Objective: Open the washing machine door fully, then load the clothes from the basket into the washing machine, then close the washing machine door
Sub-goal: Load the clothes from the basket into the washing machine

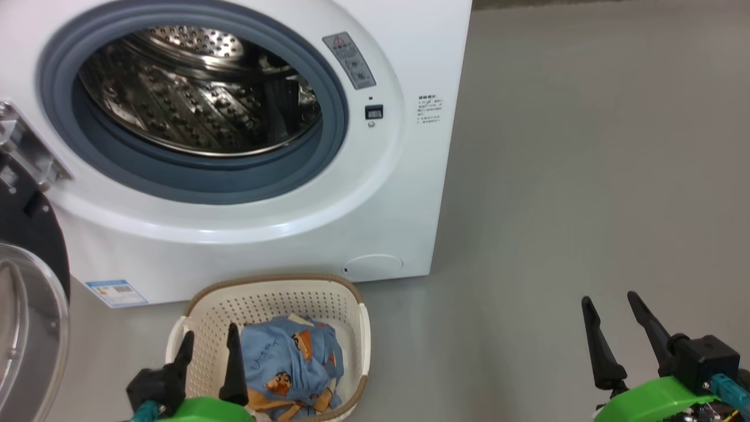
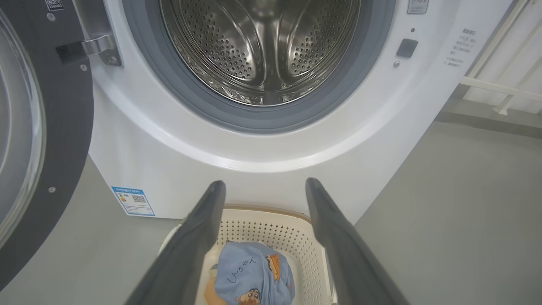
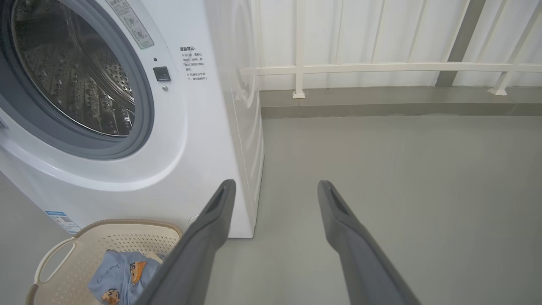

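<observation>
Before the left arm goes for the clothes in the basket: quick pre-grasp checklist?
1. Door swung clear of the opening: ok.
2. Washing machine drum empty: ok, as far as visible.
3. Clothes in the basket: ok.
4. Left fingers open, empty, over the basket: ok.
5. Right fingers open, empty, clear of the basket: ok.
6. Clothes free of snags underneath: cannot tell.
</observation>
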Robot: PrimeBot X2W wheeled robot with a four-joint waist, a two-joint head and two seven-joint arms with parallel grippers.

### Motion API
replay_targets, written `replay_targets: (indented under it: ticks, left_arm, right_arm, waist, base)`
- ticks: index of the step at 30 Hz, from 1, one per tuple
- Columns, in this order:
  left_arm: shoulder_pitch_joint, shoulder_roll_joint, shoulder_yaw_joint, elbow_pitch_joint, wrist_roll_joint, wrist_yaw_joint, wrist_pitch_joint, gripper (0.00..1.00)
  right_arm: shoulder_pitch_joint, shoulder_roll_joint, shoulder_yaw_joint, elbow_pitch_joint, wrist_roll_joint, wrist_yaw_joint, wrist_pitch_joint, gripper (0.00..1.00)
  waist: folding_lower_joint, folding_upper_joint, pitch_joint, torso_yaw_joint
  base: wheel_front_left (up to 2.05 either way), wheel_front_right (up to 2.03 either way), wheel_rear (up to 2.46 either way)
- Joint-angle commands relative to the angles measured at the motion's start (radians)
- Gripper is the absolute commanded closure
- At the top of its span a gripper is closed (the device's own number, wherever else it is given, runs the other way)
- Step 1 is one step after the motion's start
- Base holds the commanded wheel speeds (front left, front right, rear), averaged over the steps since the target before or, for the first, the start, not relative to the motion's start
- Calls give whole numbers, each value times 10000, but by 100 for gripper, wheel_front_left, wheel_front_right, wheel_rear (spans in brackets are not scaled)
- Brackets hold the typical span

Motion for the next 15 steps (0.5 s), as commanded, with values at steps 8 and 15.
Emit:
replay_targets:
  ticks: [8, 15]
  left_arm:
    - [-1669, 39, -176, 2086, -102, -646, 495, 0]
    - [-3328, -114, -358, 4758, -138, -880, 707, 0]
  right_arm:
    - [-938, -153, 355, -348, 283, 44, -90, 0]
    - [-1530, -183, 466, -461, 398, 44, -194, 0]
  waist:
    - [0, 0, 1231, -306]
    - [0, 0, 2547, -808]
  base:
    - [0, 0, 0]
    - [0, 0, 0]
